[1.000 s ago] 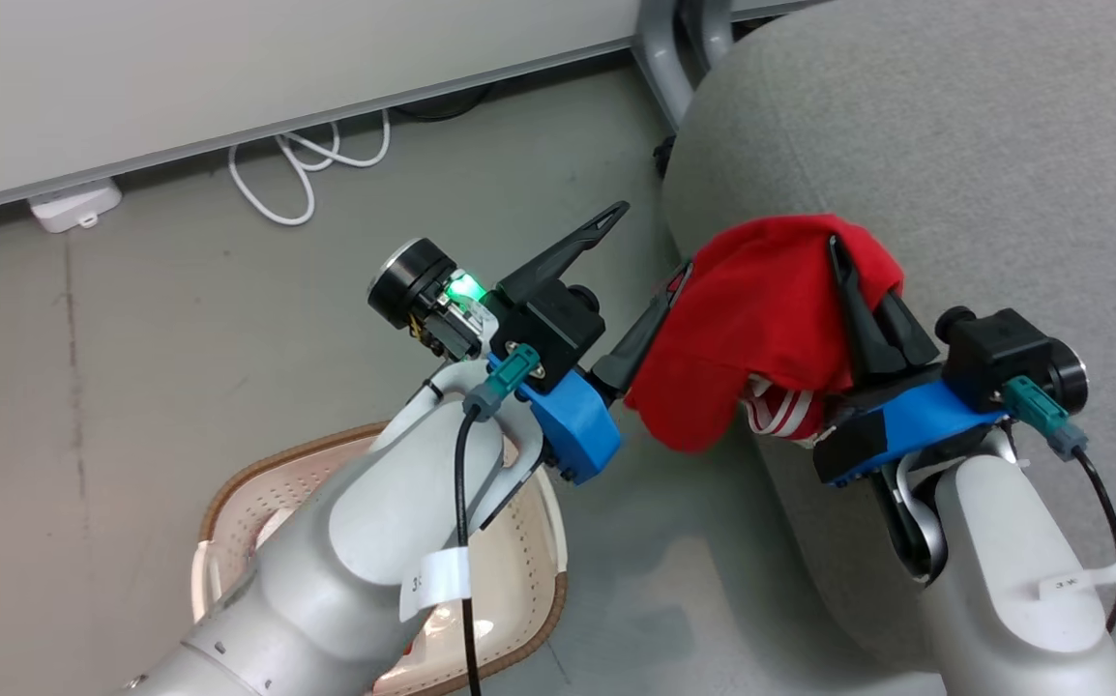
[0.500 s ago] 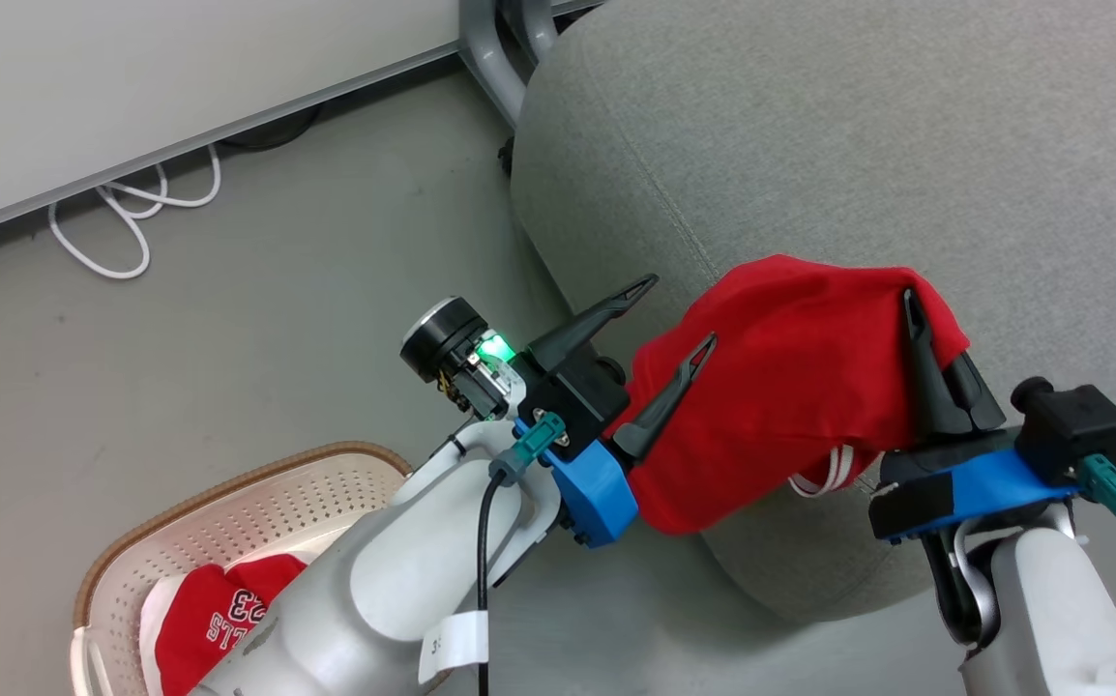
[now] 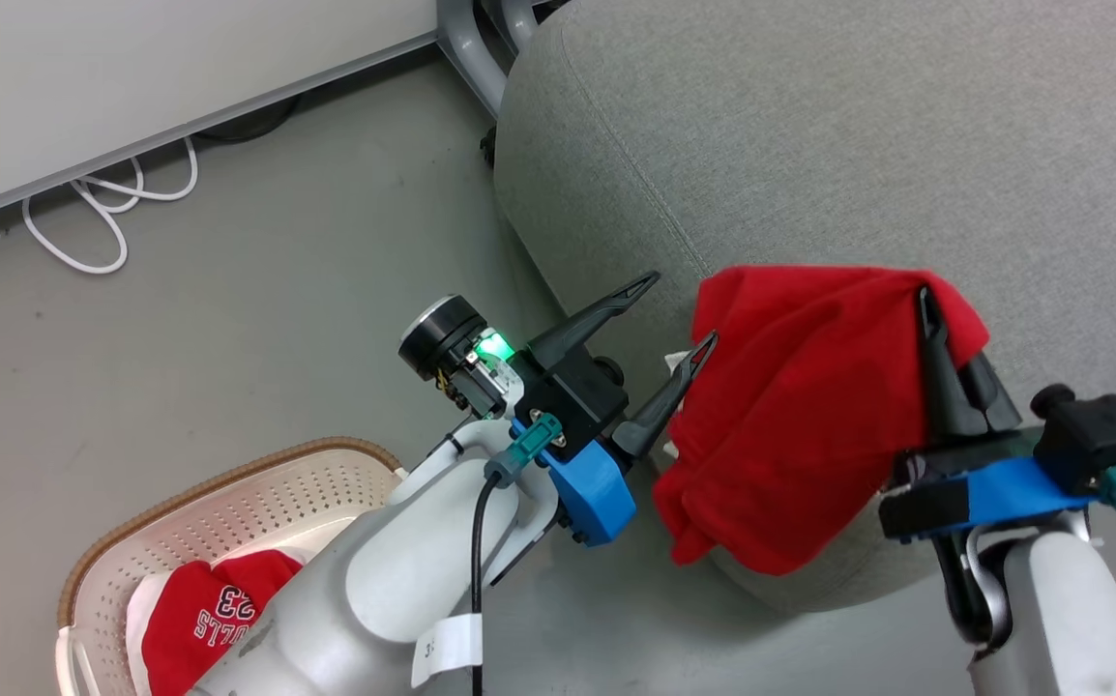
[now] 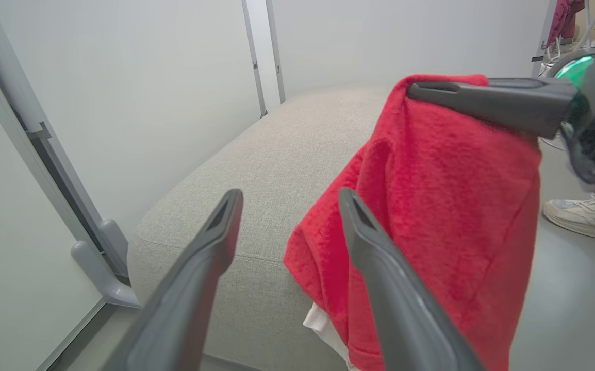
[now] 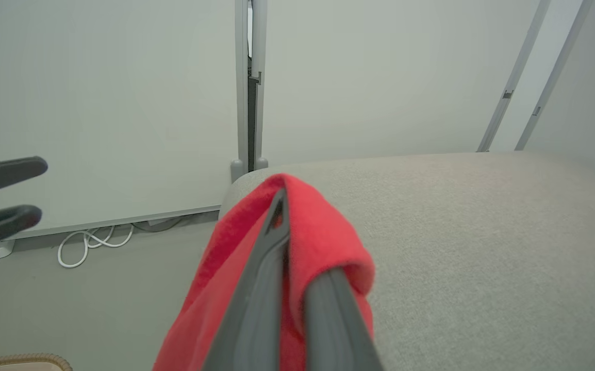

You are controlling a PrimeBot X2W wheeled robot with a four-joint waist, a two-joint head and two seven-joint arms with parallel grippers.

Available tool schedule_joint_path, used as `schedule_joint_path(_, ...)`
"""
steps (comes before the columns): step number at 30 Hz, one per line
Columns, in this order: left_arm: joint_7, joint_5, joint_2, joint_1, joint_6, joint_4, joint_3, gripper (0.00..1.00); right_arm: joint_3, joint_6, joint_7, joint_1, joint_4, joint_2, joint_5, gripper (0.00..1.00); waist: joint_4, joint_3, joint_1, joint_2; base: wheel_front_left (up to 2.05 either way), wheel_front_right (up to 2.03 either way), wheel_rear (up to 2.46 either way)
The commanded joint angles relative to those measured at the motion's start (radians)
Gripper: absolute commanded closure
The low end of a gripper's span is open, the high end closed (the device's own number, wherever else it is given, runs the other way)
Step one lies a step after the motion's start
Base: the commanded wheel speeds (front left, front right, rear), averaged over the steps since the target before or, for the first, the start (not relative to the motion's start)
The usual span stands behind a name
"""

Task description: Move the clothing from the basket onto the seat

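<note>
A red garment (image 3: 800, 425) with white trim hangs from my right gripper (image 3: 927, 300), which is shut on its top fold over the front edge of the grey seat (image 3: 858, 145). My left gripper (image 3: 684, 309) stands open just left of the cloth, nothing between its fingers, one tip near the cloth's edge. The left wrist view has the garment (image 4: 431, 206) draped right of my open left gripper (image 4: 290, 201). In the right wrist view, my right gripper (image 5: 279, 206) pinches the garment (image 5: 323, 242). A second red garment (image 3: 200, 609) marked "23" lies in the basket (image 3: 229, 493) at lower left.
A pale partition panel (image 3: 132, 68) runs along the back, with its grey foot (image 3: 466, 58) beside the seat. A white cable (image 3: 84, 217) lies on the floor under it. A person's pale shoe (image 4: 586, 216) stands on the floor right of the seat.
The head camera has swung, so the seat sits further left in view. The red garment has come off my left gripper's finger and hangs straighter from my right gripper.
</note>
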Motion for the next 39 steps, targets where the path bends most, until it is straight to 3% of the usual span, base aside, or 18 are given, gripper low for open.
schedule_joint_path(1, -0.003, 0.009, 0.008, -0.01, 0.001, -0.004, 0.008, 0.0, -0.003, 0.0, -0.001, -0.043, -0.015, -0.001, 0.001, 1.0, 0.005, 0.011, 0.0, -0.0001, 0.0, 0.0, 0.0)
schedule_joint_path(11, -0.003, 0.046, 0.029, -0.092, -0.002, -0.019, 0.011, 0.0, -0.097, 0.0, -0.001, -0.356, -0.062, -0.03, -0.069, 1.0, 0.059, 0.157, 0.0, -0.0001, 0.0, 0.0, 0.0)
schedule_joint_path(22, -0.001, 0.087, 0.049, -0.207, -0.005, -0.038, -0.017, 0.0, -0.347, 0.0, -0.001, -0.718, -0.049, -0.21, -0.078, 1.0, 0.135, 0.351, 0.0, -0.0001, 0.0, 0.0, 0.0)
schedule_joint_path(29, 0.006, 0.097, 0.058, -0.252, 0.001, -0.063, -0.021, 0.0, -0.447, 0.0, -0.001, -0.761, 0.062, -0.315, -0.112, 1.0, 0.159, 0.436, 0.0, -0.0001, 0.0, 0.0, 0.0)
schedule_joint_path(39, 0.012, 0.098, 0.086, -0.264, 0.007, -0.08, -0.026, 0.0, -0.536, 0.0, -0.001, -0.668, 0.305, -0.269, -0.139, 1.0, 0.155, 0.474, 0.0, -0.0001, 0.0, 0.0, 0.0)
